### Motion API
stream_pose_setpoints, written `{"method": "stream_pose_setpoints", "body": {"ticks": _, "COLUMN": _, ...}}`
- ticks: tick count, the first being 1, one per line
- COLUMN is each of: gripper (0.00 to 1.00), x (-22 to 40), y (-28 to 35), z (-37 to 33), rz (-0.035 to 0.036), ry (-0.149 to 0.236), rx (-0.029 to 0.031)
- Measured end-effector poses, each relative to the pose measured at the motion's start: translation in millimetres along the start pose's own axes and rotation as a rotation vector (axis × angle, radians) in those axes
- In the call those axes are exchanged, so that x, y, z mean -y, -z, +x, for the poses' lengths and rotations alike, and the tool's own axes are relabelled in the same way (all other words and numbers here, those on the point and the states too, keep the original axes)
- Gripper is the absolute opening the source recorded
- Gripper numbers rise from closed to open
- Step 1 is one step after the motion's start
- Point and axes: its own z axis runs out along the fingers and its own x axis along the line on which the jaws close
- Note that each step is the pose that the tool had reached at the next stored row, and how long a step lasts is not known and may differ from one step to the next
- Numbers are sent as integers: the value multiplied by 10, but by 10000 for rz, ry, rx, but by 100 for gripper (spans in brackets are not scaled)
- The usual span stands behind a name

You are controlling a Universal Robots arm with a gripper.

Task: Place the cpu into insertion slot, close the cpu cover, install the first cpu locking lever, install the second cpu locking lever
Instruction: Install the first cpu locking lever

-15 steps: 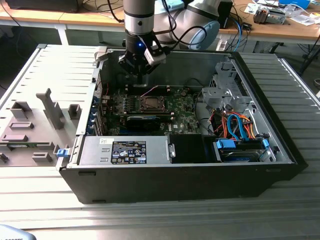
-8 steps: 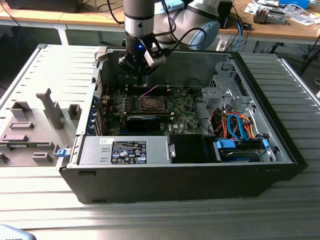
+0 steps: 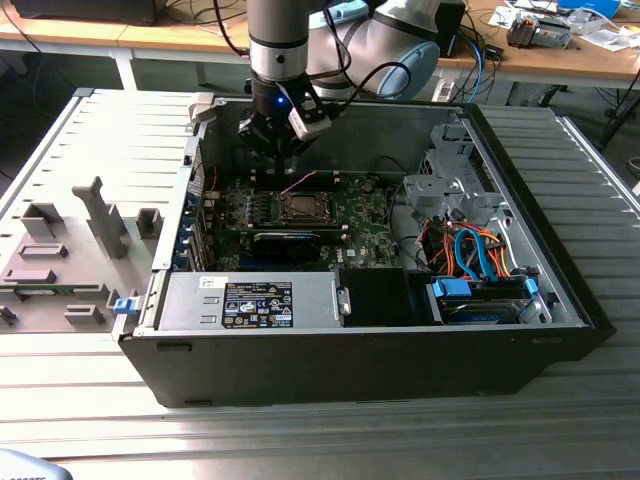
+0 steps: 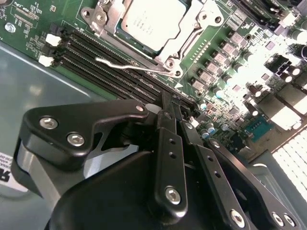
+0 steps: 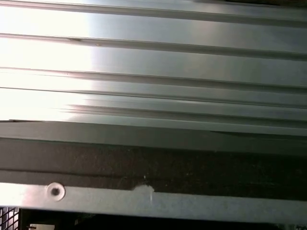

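Observation:
The cpu [image 4: 152,20], a square with a dull silver top, lies in the insertion slot [image 3: 300,207] on the green board [image 4: 29,28]. The silver cpu cover [image 4: 189,36] is folded down around it as a frame. A thin silver locking lever [image 4: 122,63] stands open, sticking out from the socket's corner over the black memory slots. My gripper [image 4: 171,104] hangs above the board just beside the socket, and its black fingers [image 4: 169,143] are pressed together with nothing between them. In the exterior view the gripper [image 3: 272,150] sits over the far part of the open case, a little behind the socket.
The open black computer case [image 3: 560,280] lies on a ribbed metal table [image 5: 153,57]. Inside are a silver power supply [image 3: 250,300], a long black card [image 3: 285,242], and orange and blue cables [image 3: 470,250] by a drive cage [image 3: 450,180]. Grey fixtures [image 3: 90,220] stand at the exterior view's left.

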Motion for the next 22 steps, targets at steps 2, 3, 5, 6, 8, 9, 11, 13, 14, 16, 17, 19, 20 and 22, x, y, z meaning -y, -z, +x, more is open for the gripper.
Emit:
{"method": "stream_pose_setpoints", "body": {"ticks": 2, "gripper": 11, "x": 1, "y": -16, "z": -11, "rz": 0, "ry": 0, "rx": -1}}
{"method": "stream_pose_setpoints", "body": {"ticks": 3, "gripper": 11, "x": 1, "y": -25, "z": -18, "rz": 1, "ry": 1, "rx": -2}}
{"method": "stream_pose_setpoints", "body": {"ticks": 5, "gripper": 11, "x": 3, "y": -44, "z": -31, "rz": 2, "ry": 0, "rx": -3}}
{"method": "stream_pose_setpoints", "body": {"ticks": 6, "gripper": 11, "x": 3, "y": -50, "z": -37, "rz": 3, "ry": 0, "rx": -4}}
{"method": "stream_pose_setpoints", "body": {"ticks": 8, "gripper": 11, "x": 5, "y": -73, "z": -54, "rz": 4, "ry": 2, "rx": -6}}
{"method": "stream_pose_setpoints", "body": {"ticks": 9, "gripper": 11, "x": 5, "y": -81, "z": -59, "rz": 5, "ry": 2, "rx": -6}}
{"method": "stream_pose_setpoints", "body": {"ticks": 11, "gripper": 11, "x": 6, "y": -93, "z": -66, "rz": 7, "ry": 4, "rx": -7}}
{"method": "stream_pose_setpoints", "body": {"ticks": 13, "gripper": 11, "x": 6, "y": -105, "z": -69, "rz": 8, "ry": 3, "rx": -7}}
{"method": "stream_pose_setpoints", "body": {"ticks": 14, "gripper": 11, "x": 7, "y": -114, "z": -72, "rz": 8, "ry": 5, "rx": -7}}
{"method": "stream_pose_setpoints", "body": {"ticks": 16, "gripper": 11, "x": 7, "y": -129, "z": -79, "rz": 9, "ry": 5, "rx": -8}}
{"method": "stream_pose_setpoints", "body": {"ticks": 17, "gripper": 11, "x": 8, "y": -138, "z": -84, "rz": 8, "ry": 5, "rx": -8}}
{"method": "stream_pose_setpoints", "body": {"ticks": 19, "gripper": 11, "x": 8, "y": -153, "z": -90, "rz": 9, "ry": 6, "rx": -9}}
{"method": "stream_pose_setpoints", "body": {"ticks": 20, "gripper": 11, "x": 8, "y": -160, "z": -91, "rz": 9, "ry": 5, "rx": -8}}
{"method": "stream_pose_setpoints", "body": {"ticks": 22, "gripper": 11, "x": 9, "y": -177, "z": -96, "rz": 9, "ry": 5, "rx": -8}}
